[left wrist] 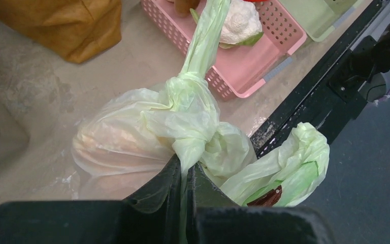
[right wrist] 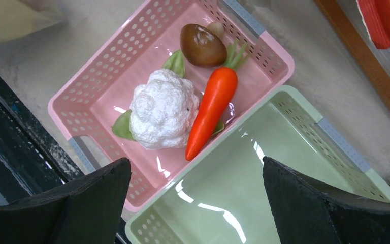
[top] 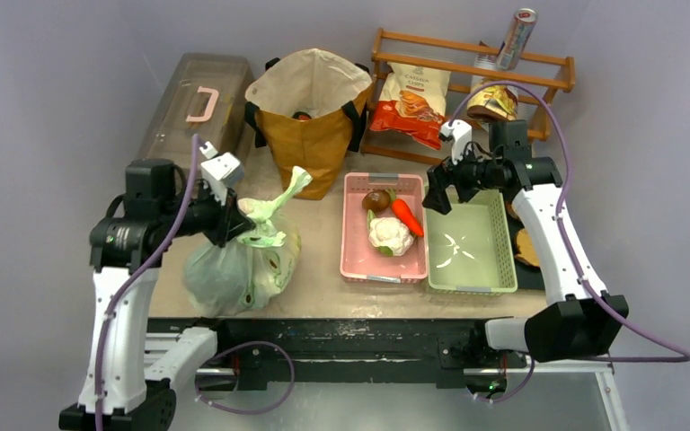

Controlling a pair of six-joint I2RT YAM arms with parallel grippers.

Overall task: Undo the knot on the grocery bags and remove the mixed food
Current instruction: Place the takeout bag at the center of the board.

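two grippers: your left gripper (left wrist: 185,170) is clamped on thin film right by the knot (left wrist: 192,101) of the green bag (top: 234,269), near-left on the bench (top: 319,269). right gripper (right wrist: 198,193) hangs wide apart over the green basket (right wrist: 244,168). film looks soft, slippery, tearable, so pull the tail (left wrist: 205,35) gently.

The bag (top: 234,274) is pale green, the tote (top: 310,144) mustard — carrot (top: 406,216) orange, cauliflower (top: 389,233) white.

Table (top: 323,289), green bag (top: 234,269), tote (top: 310,139), box (top: 189,112), pink basket (top: 352,260), green basket (top: 472,256), rack (top: 431,40)
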